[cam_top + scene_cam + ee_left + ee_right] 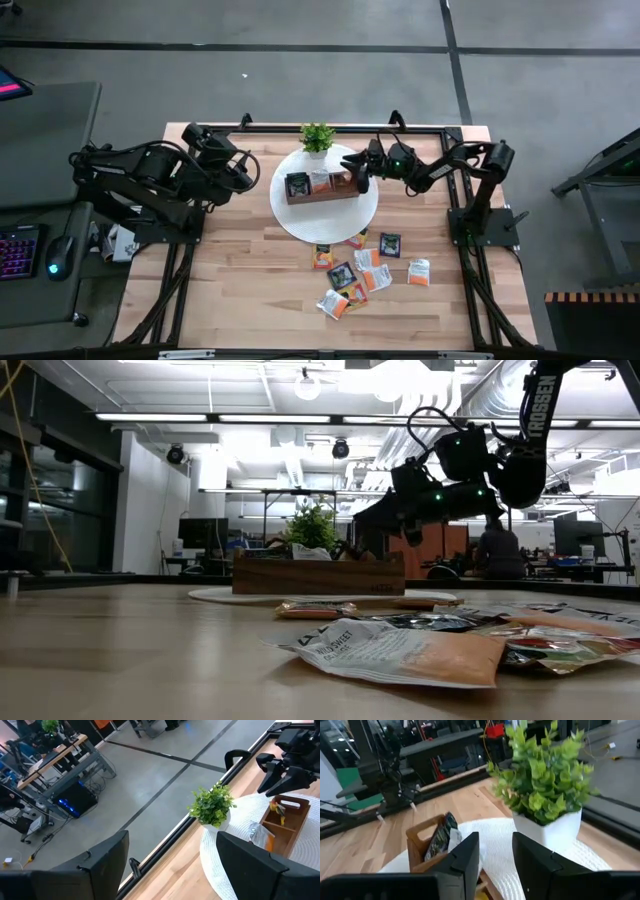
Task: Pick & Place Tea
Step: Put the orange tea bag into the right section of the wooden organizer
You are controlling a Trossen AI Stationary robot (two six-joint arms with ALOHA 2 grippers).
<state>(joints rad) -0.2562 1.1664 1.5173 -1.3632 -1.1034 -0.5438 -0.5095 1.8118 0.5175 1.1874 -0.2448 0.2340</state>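
Loose flat square tea sachets lay scattered at 6 o'clock of the brown three-compartment wooden tray, over whose 3 o'clock end the right gripper hovered, fingers narrowly parted and empty, the left gripper waiting wide open at 9 o'clock.

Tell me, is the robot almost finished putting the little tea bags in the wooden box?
Not yet. Some sachets already sit in the brown three-compartment wooden tray on the round white mat. The right gripper hovers over the tray's end compartment, fingers apart, nothing seen between them. About nine flat square tea sachets, orange, dark and white, lie on the wooden table. The left gripper waits open beside the mat.
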